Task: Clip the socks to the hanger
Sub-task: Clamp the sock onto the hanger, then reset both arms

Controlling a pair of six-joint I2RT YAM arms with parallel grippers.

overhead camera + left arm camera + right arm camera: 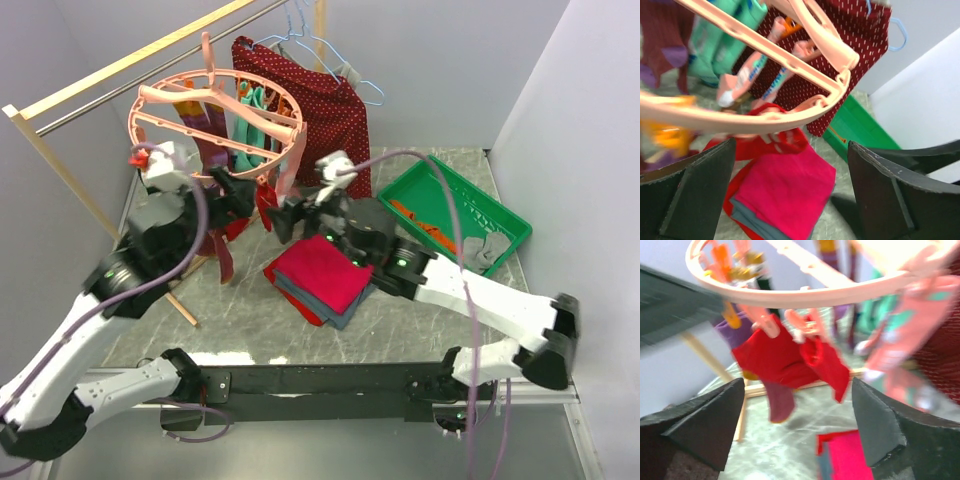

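The round pink hanger (215,120) hangs from the wooden rail, with purple-striped (210,135) and teal socks (255,100) clipped to it. A red sock (264,200) dangles from its near rim. My left gripper (237,197) is just left of that sock and my right gripper (283,217) just right of it. In the left wrist view the gripper (790,190) is open below the hanger ring (765,117), nothing between its fingers (690,195). The right gripper (797,425) is open too, below the clipped red sock (785,357) and a maroon sock (780,400).
A folded red and grey cloth stack (320,280) lies on the table under both grippers. A green tray (480,192) at the right holds a grey sock (485,250). A dark red dotted garment (320,110) and blue wire hangers (310,40) hang behind. The wooden rack foot (185,305) stands left.
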